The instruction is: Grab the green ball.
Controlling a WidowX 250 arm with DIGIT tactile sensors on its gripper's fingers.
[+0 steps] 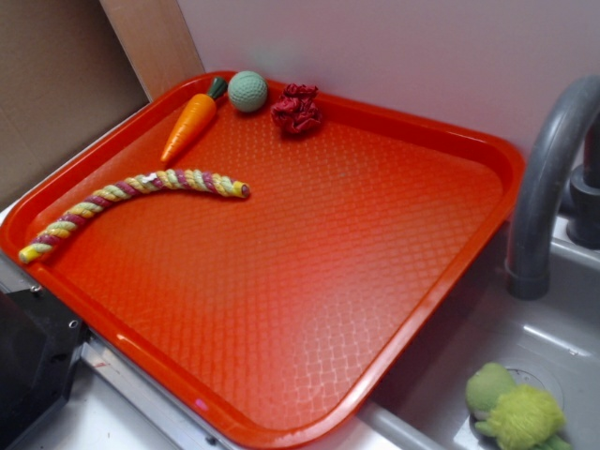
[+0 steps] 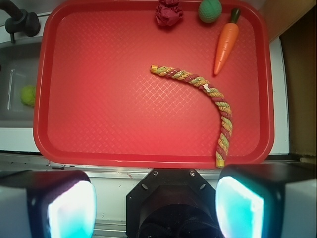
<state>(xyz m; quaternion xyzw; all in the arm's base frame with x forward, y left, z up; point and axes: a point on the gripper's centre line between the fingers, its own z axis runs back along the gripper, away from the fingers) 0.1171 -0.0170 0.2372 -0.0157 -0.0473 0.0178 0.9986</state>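
The green ball point(image 1: 247, 91) is a small pale mint sphere with a dimpled surface, resting in the far corner of the red tray point(image 1: 412, 309). In the wrist view the green ball point(image 2: 210, 10) lies at the top edge, far from my gripper point(image 2: 156, 206). My gripper hangs high above the tray's near rim point(image 2: 148, 161), open, with nothing between its glowing pads point(image 2: 72, 210). The gripper does not show in the exterior view.
A toy carrot point(image 1: 191, 125) lies right beside the ball, and a dark red scrunchie point(image 1: 297, 109) sits on its other side. A braided rope toy point(image 1: 131, 202) curves across the tray. A grey faucet point(image 1: 548, 178) and a sink with a yellow-green plush toy point(image 1: 516, 412) lie to one side.
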